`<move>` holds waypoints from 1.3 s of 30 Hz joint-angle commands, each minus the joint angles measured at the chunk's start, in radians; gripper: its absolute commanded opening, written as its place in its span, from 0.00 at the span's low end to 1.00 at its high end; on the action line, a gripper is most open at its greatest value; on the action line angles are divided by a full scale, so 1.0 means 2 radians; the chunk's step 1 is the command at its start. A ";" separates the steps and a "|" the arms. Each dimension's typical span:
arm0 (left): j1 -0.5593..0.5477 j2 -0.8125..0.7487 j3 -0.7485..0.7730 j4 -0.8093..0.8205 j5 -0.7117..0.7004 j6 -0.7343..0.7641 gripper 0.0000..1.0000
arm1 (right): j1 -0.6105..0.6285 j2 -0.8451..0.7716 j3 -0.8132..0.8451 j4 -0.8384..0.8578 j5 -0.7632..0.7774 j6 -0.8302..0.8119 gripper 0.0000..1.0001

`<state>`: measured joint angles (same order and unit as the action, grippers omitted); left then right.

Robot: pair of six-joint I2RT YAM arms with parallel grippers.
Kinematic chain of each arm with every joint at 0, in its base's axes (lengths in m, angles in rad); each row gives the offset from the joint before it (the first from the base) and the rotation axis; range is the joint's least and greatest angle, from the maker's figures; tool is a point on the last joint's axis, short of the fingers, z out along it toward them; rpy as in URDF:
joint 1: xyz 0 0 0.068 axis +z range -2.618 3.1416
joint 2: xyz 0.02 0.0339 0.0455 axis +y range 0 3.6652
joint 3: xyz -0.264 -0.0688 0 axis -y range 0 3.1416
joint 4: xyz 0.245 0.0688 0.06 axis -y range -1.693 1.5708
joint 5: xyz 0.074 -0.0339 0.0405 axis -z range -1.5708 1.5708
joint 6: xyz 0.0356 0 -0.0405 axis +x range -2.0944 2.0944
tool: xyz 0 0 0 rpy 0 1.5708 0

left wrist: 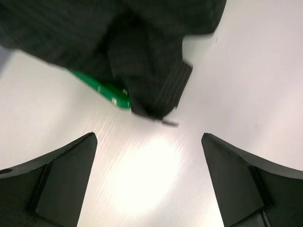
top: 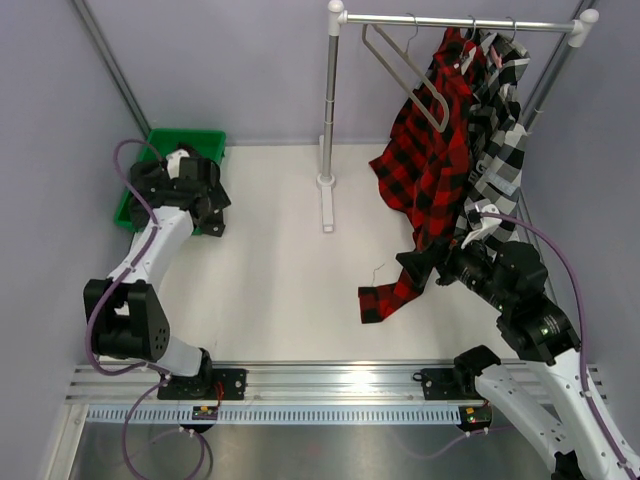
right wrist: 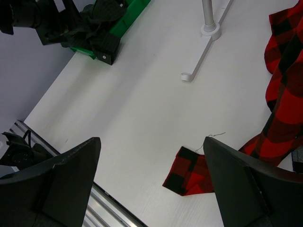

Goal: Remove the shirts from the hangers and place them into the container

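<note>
The dark charcoal shirt [left wrist: 118, 42] lies heaped in the green container [left wrist: 112, 96], with one fold spilling over its rim. My left gripper [left wrist: 149, 137] hangs open just above it, nothing between the fingers. In the top view that gripper [top: 205, 210] covers part of the container [top: 190, 138]. A red-and-black plaid shirt [top: 430, 160] hangs from the rail, its sleeve cuff [right wrist: 189, 175] trailing onto the table. Beside it hangs the black-and-white plaid shirt [top: 500, 150]. An empty hanger [top: 405, 70] hangs left of them. My right gripper [right wrist: 151, 139] stands open by the red sleeve, empty.
The clothes rack has a horizontal rail [top: 460, 20], an upright post [top: 327, 100] and a white foot [top: 326, 205] at mid-table. Grey walls close in at left and right. A metal rail [top: 320, 385] carrying the arm bases runs along the near edge.
</note>
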<state>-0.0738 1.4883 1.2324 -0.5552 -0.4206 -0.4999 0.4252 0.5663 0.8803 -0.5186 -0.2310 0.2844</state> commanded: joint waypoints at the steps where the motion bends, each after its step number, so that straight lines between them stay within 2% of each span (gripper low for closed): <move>1: -0.019 -0.030 -0.039 0.034 -0.031 -0.051 0.99 | -0.001 -0.009 0.002 0.017 -0.019 0.000 0.99; 6: -0.036 0.010 -0.064 0.050 -0.039 -0.087 0.99 | -0.001 -0.014 0.001 0.020 -0.026 0.002 0.99; 17: -0.035 0.117 -0.011 0.050 -0.075 -0.124 0.98 | -0.001 -0.020 -0.002 0.023 -0.039 0.003 1.00; 27: -0.024 0.164 0.017 0.047 -0.090 -0.137 0.91 | -0.001 -0.020 -0.004 0.025 -0.046 0.004 0.99; 32: -0.021 0.179 0.027 0.045 -0.093 -0.139 0.83 | -0.001 -0.019 -0.004 0.026 -0.046 0.004 1.00; 38: -0.016 0.192 0.031 0.046 -0.094 -0.137 0.66 | -0.001 -0.017 -0.004 0.026 -0.046 0.004 1.00; 39: -0.016 0.194 0.033 0.044 -0.095 -0.137 0.61 | -0.001 -0.017 -0.004 0.025 -0.046 0.004 0.99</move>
<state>-0.1123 1.8637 1.2526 -0.4992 -0.5549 -0.7525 0.4252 0.5350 0.8753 -0.4969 -0.3012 0.2852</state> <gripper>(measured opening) 0.634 0.993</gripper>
